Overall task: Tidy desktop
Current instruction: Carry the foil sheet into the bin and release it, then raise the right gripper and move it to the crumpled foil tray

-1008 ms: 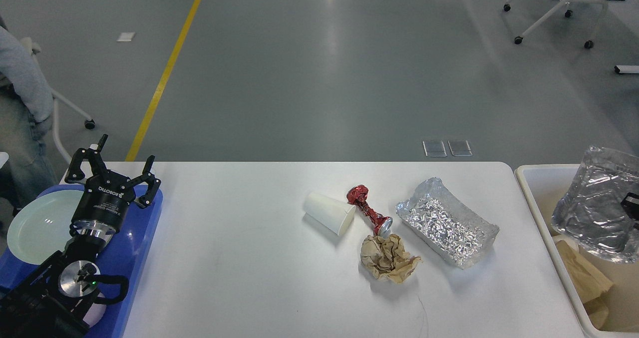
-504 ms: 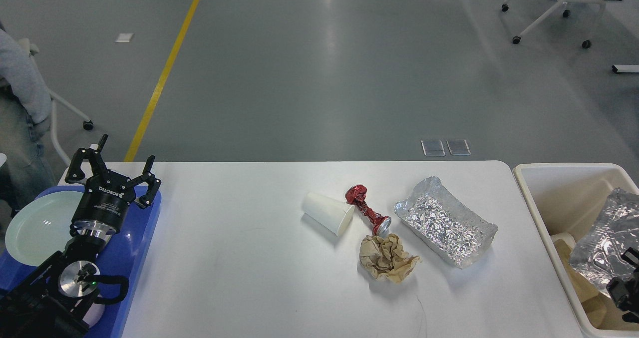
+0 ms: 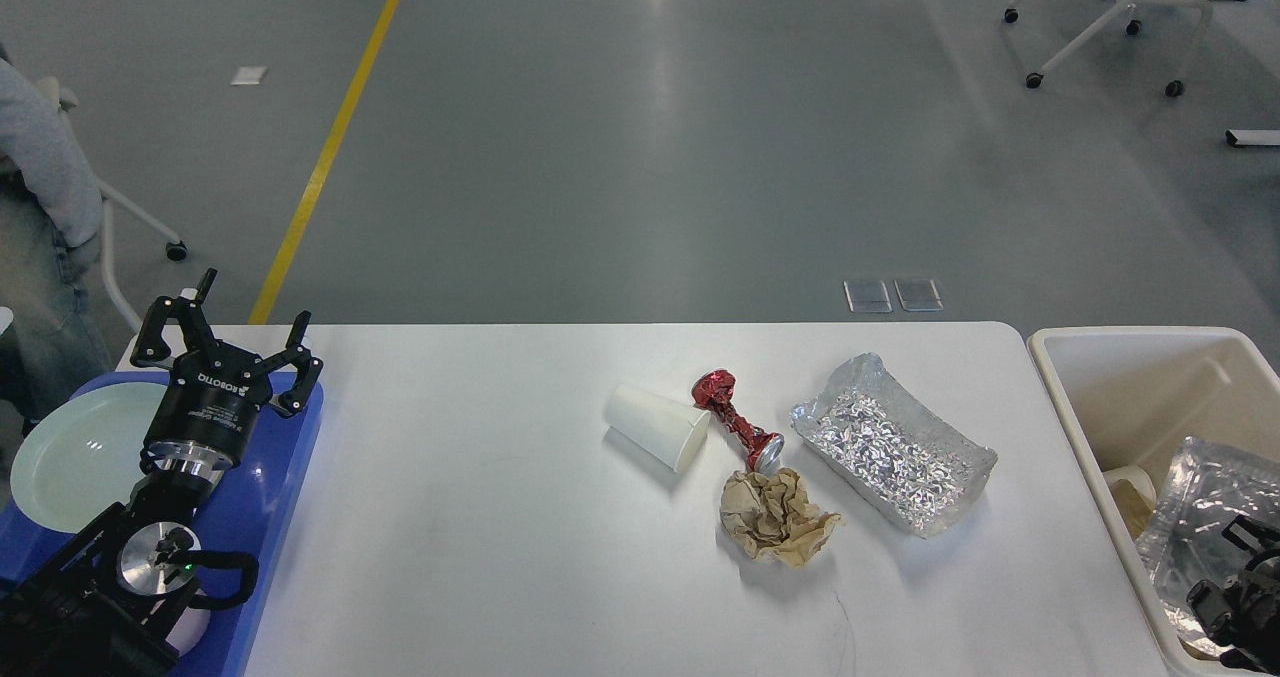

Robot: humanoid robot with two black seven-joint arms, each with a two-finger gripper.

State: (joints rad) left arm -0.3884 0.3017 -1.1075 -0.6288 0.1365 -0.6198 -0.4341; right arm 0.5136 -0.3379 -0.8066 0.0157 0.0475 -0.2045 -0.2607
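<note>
The white desktop [image 3: 480, 497] holds a white paper cup [image 3: 658, 425] lying on its side, a crushed red can [image 3: 738, 419], a crumpled brown paper ball [image 3: 775, 515] and a crinkled foil tray [image 3: 890, 442], all grouped right of centre. My left gripper [image 3: 225, 327] is open and empty above the blue tray [image 3: 275, 517] at the left edge. My right gripper [image 3: 1235, 582] is above the cream bin [image 3: 1060, 352] at the right, opening to let go of a second foil tray [image 3: 1215, 502]. Its fingers are dark and partly cut off by the frame edge.
A pale green plate [image 3: 70, 457] lies on the blue tray. Brown paper scraps [image 3: 1130, 502] lie in the bin under the foil. A seated person [image 3: 35, 187] is at the far left, and a wheeled chair [image 3: 1110, 17] stands on the floor beyond.
My right gripper came down with the second foil tray from above the bin's rim to just above the bin. The left arm and the things on the desktop have not moved.
</note>
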